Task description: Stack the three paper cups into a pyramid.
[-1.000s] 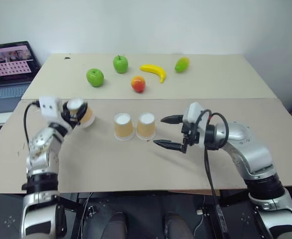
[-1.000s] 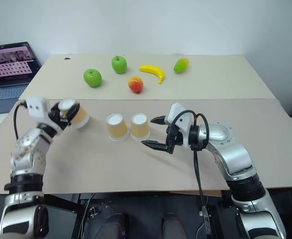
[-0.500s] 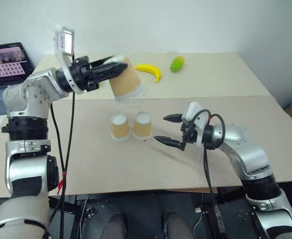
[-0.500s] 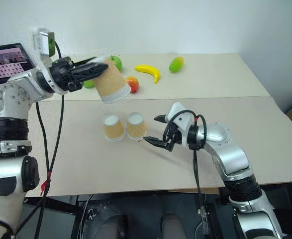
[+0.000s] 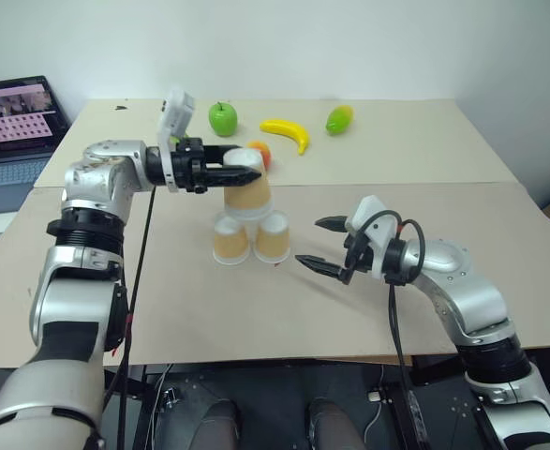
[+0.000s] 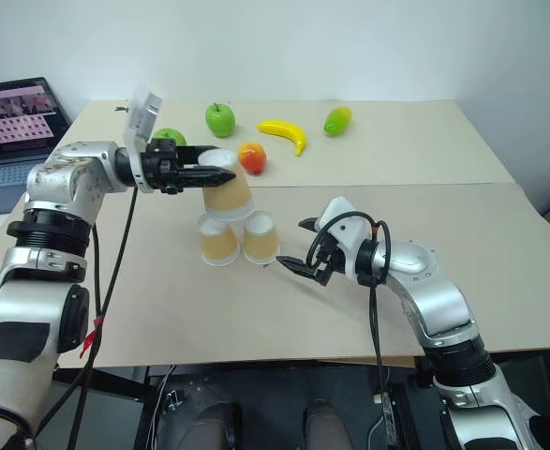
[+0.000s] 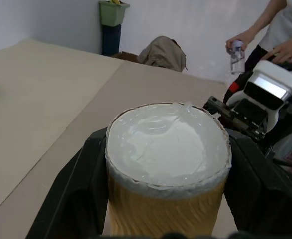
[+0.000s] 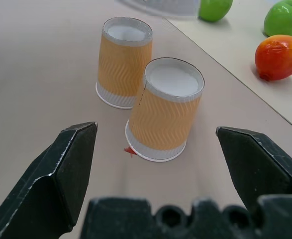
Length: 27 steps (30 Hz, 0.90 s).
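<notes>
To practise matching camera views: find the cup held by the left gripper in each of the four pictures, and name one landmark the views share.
Left eye view: held cup above the two standing cups, in the left gripper.
Right eye view: same place, above the pair.
Left wrist view: centre, white base facing the camera.
Right wrist view: cannot pick it out; the pair stands ahead of the right gripper.
Shared landmark: seam across the tabletop.
</notes>
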{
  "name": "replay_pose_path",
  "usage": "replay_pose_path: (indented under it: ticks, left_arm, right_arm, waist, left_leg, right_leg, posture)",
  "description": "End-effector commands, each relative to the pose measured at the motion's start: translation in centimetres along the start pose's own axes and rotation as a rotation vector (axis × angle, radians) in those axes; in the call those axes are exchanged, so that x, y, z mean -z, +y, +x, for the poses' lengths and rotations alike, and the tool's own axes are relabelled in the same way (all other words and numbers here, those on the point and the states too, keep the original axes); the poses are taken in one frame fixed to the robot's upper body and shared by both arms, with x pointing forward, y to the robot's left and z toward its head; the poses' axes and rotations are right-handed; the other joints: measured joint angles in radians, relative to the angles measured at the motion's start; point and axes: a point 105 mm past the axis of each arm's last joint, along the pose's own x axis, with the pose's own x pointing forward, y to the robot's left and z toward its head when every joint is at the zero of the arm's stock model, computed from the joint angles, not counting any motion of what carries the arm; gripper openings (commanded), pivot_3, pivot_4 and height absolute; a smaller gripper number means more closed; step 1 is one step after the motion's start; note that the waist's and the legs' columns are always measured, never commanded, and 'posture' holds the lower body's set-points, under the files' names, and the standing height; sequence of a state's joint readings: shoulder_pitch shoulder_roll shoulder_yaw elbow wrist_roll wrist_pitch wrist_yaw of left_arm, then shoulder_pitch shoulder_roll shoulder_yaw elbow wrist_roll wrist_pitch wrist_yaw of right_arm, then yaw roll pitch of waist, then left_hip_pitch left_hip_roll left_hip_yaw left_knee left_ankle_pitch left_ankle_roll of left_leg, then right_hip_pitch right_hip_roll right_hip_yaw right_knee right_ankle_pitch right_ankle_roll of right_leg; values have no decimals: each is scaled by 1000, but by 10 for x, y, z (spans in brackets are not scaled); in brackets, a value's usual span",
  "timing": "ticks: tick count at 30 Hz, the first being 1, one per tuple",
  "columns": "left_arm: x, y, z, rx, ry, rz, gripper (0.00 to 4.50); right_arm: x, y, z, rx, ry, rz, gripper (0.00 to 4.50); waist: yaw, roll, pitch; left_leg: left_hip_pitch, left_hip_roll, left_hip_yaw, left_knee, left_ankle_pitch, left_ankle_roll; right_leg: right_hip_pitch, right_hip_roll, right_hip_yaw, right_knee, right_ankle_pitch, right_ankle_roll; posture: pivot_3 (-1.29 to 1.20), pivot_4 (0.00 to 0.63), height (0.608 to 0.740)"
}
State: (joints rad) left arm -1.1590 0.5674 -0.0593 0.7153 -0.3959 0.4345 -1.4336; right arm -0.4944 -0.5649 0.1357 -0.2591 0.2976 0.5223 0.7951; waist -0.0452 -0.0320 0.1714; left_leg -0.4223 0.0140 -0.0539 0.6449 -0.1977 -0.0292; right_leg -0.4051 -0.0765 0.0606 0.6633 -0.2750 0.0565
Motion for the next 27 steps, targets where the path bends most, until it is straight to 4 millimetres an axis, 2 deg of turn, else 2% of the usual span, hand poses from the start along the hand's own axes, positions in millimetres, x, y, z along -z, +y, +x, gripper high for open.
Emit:
replay_pose_path:
  ticks: [1, 5, 25, 27]
  left_arm:
    - [-8, 3, -1, -9, 13, 67, 2577]
    - [-9, 4, 3, -6, 14, 77, 2577]
    - [12, 10, 5, -31, 60, 69, 2577]
    - [12, 11, 4, -39, 58, 67, 3583]
  right_arm:
    - [-16, -5, -8, 32, -51, -46, 4500]
    - [-17, -4, -9, 34, -55, -44, 4500]
    - [-22, -4, -11, 34, -75, -36, 4500]
    - [-22, -3, -11, 33, -75, -36, 4500]
  waist:
    - [-1, 0, 0]
    - [1, 0, 0]
    - [1, 0, 0]
    - [1, 0, 0]
  left_leg:
    - [0, 0, 0, 0, 0, 0]
    - [-1, 0, 0, 0, 0, 0]
    - [-1, 0, 0, 1, 0, 0]
    - [-1, 0, 0, 1, 0, 0]
  right_leg:
    - [0, 0, 0, 0, 0, 0]
    - [0, 0, 0, 1, 0, 0]
    - [0, 0, 0, 1, 0, 0]
    - [0, 0, 0, 1, 0, 0]
  posture:
    - [0, 150, 732]
    - [0, 150, 732]
    - [0, 150, 732]
    - [0, 150, 732]
